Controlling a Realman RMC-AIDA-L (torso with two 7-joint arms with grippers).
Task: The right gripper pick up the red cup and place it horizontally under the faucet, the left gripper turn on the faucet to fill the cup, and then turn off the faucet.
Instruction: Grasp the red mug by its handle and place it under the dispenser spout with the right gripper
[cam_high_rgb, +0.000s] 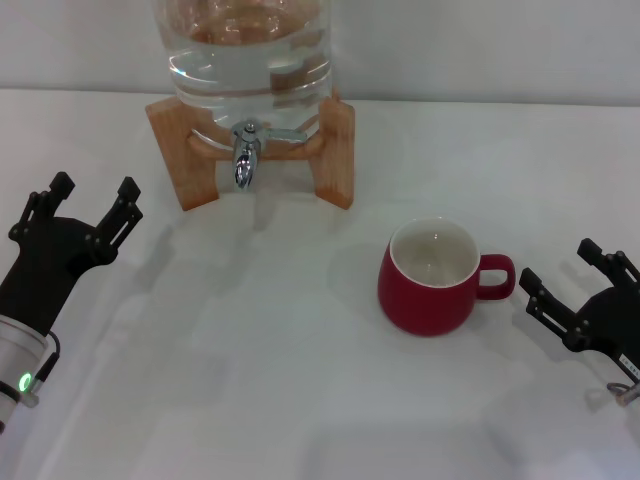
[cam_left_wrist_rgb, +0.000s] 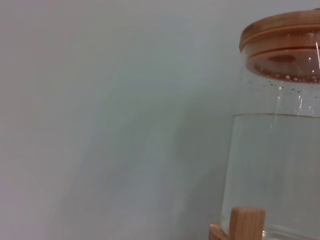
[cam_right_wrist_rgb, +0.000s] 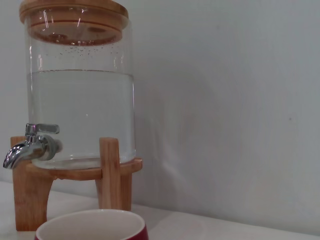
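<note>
Near the bench's (cam_high_rgb: 300, 400) left edge, well forward of the dispenser: left hand (cam_high_rgb: 92, 190), black two-pronged claw on a long black forearm with a silver-white wrist and green light. Prongs spread wide, nothing between them, nothing touched. Parked, waiting its turn.

At the back edge, a little left of centre: clear glass water jar (cam_high_rgb: 250, 50) with a bamboo lid, more than half full, seated on a light wooden stand (cam_high_rgb: 335, 150). Jutting from the jar's base toward the front, the small shiny chrome faucet (cam_high_rgb: 245, 160), short lever lying sideways, spout pointing down, no water running. Bare bench below the spout.

Right of centre, forward of the stand and well apart from it: squat rounded red ceramic cup (cam_high_rgb: 430, 280), white inside, upright and seemingly empty, loop handle turned toward the right edge.

Just beside that handle, by the right edge: right hand (cam_high_rgb: 565, 275), black two-pronged claw, prongs parted, gripping nothing, not touching the cup.

Judged as the very first step, picking up the cup, not yet done. Next move calls for easing the right hand inward so the prongs straddle the handle or rim, closing firmly, then lifting and carrying toward the back left to set the cup under the spout. Only after that, faucet lever work for the left hand.
</note>
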